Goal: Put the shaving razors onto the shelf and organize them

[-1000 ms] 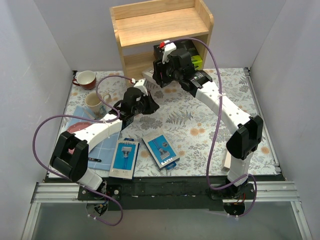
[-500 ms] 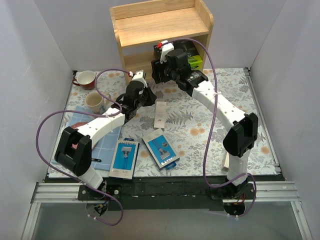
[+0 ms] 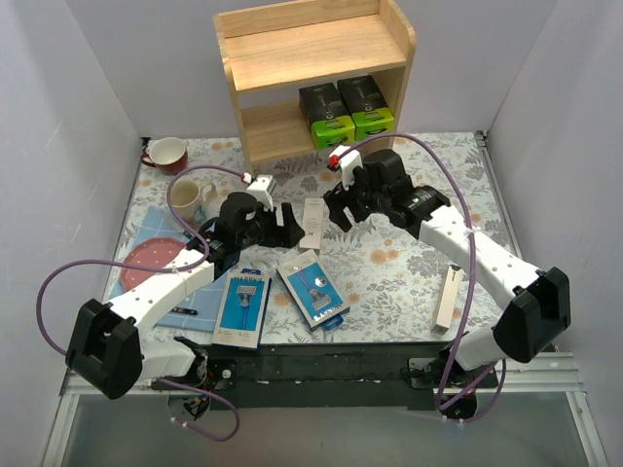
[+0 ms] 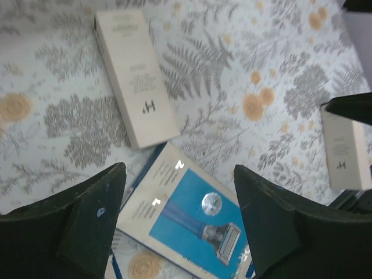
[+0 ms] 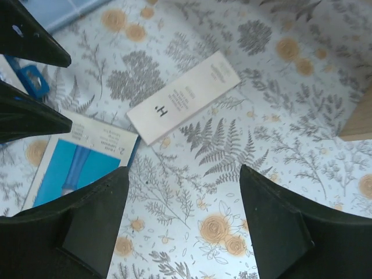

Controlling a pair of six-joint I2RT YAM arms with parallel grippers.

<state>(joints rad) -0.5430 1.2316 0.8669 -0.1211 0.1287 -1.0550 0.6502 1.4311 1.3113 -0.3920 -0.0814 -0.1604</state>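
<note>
Two black boxes sit on the shelf lower tier, rear ends hidden under its top. In front of shelf, white box lies flat between left gripper and right gripper. Both have fingers apart, empty. Blue packs and second white box lie farther out; wrist views crop them.

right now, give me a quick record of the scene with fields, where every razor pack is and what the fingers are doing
shelf: wooden, two tiers, at the back
lower tier: black box and second black box, side by side, green ends forward
table, middle: white box, lying flat between the two arms
table, front: blue pack and second blue pack
table, right front: second white box
left fingers: apart, holding nothing
right fingers: apart, holding nothing
not yet shelved: four packs
</note>
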